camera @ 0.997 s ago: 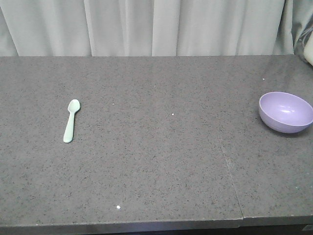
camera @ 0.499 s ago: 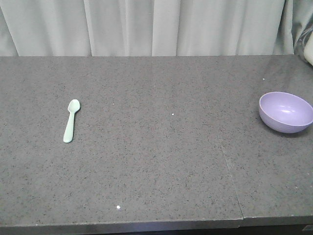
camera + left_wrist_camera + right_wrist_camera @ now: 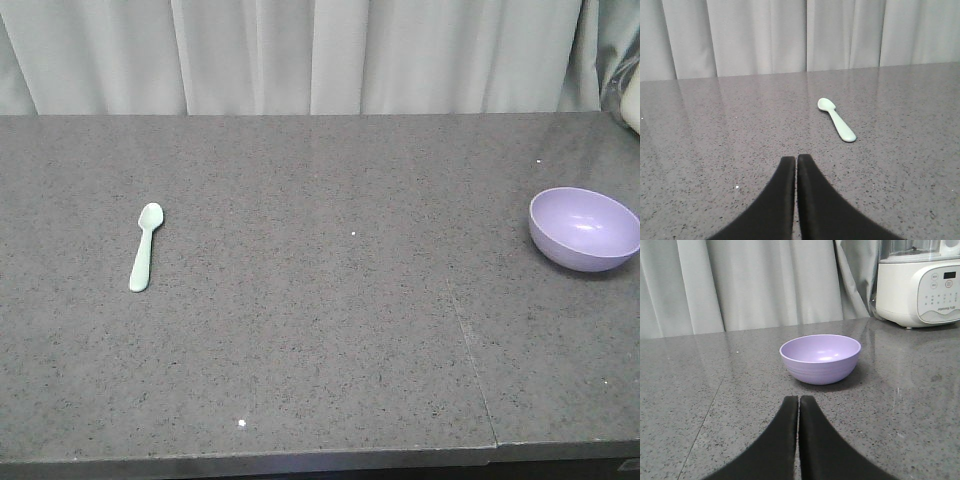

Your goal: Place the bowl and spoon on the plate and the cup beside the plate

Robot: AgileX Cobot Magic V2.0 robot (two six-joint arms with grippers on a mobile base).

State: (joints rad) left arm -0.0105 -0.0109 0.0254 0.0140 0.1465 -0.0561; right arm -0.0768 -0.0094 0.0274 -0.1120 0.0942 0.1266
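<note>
The grey speckled bench (image 3: 320, 350) fills the front view, with a pale curtain (image 3: 300, 55) hanging behind its far edge. A white kitchen appliance (image 3: 920, 282) stands at the far right in the right wrist view. No plate or cup shows in any view, so the arrangement has not begun. The bowl (image 3: 584, 229) sits upright and empty near the right edge of the bench. In the right wrist view it lies straight ahead of the right gripper (image 3: 798, 399) and a touch to the right, apart from it, with bare bench between. That gripper's jaws are pressed together and hold nothing. The spoon (image 3: 146, 246) lies flat well to the left, far from the bowl. Its long axis runs roughly near to far, with the oval head at the far end and the handle pointing near. In the left wrist view the spoon lies ahead and to the right of the left gripper (image 3: 795, 158), slanting from head at far left to handle tip at near right. Its jaws are also together and empty. The left arm looks nearer the spoon and the right arm nearer the bowl. Either gripper would have to part its jaws before it could grasp.
</note>
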